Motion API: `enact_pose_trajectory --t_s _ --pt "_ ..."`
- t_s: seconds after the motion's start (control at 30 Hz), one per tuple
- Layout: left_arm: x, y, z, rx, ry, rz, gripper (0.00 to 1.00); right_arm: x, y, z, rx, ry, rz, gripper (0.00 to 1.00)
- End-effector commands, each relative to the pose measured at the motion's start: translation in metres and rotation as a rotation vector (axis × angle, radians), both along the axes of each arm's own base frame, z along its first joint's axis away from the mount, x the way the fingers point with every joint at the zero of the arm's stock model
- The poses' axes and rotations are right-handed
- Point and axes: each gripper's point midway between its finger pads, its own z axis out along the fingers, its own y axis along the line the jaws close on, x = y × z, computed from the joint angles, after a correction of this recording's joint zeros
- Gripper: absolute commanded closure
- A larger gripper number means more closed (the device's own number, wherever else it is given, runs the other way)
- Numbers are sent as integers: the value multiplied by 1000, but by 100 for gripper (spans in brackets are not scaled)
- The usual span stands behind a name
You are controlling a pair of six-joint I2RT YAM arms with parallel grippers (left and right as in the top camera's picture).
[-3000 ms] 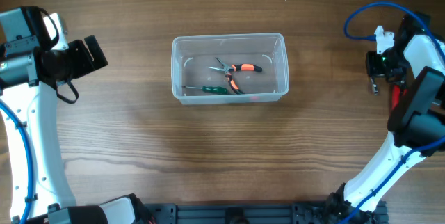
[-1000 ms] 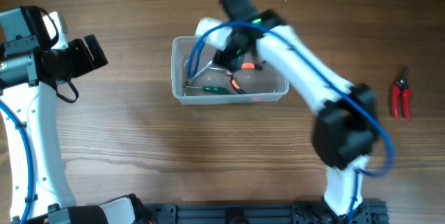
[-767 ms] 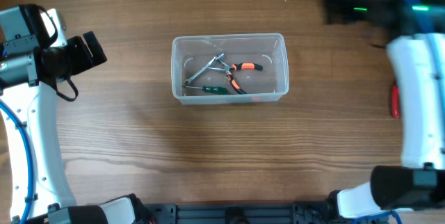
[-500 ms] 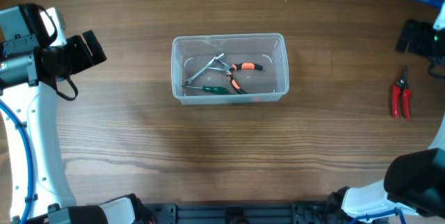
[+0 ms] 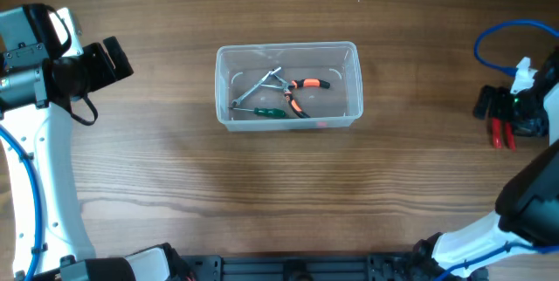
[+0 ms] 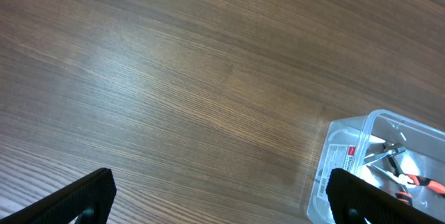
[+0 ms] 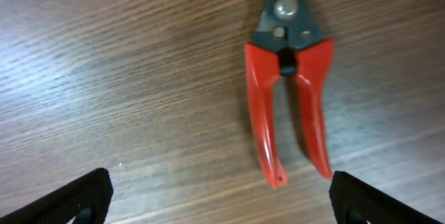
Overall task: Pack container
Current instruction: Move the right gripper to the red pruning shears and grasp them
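Your right pincer [image 7: 222, 200] has left the container [image 5: 288, 85], centre of the bench [image 5: 175, 194], and now hangs spread over the red cutters [image 7: 288, 106], probably not touching yet. That's the next pick. Left pincer [image 6: 222, 196] idle, spread.

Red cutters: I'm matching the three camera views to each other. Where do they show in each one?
Overhead: the red cutters lie at the far right, around mid-height, partly hidden.
Left wrist: not in view; only the container shows, at bottom right.
Right wrist: right of centre, with the handles pointing down the picture.
Shared landmark: the wooden table, seen in all three.
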Motion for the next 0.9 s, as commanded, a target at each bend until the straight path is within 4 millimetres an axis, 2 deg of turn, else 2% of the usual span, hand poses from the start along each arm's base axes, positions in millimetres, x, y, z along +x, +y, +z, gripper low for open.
enact_pose_trajectory --t_s 0.0,0.2,0.47,0.63,0.67,0.7,0.8,0.87 --pt "2 -1 -1 -18 -2 1 0 3 10 -24 68 18 56 0" --pt "2 -1 -1 -18 -2 1 0 5 10 -50 93 49 54 0" --pt "2 -2 -1 -19 -2 1 0 16 1 -67 72 27 54 3" --pt "2 -1 -1 -18 -2 1 0 15 2 -67 76 31 54 24" --pt "2 -1 -1 -18 -2 1 0 14 3 -67 77 35 55 34" --pt "2 -1 -1 -18 -2 1 0 14 3 -67 79 36 55 49" --pt "2 -1 -1 -18 -2 1 0 15 6 -67 88 32 55 62" --pt "2 -1 -1 -18 -2 1 0 15 6 -67 93 29 56 66"
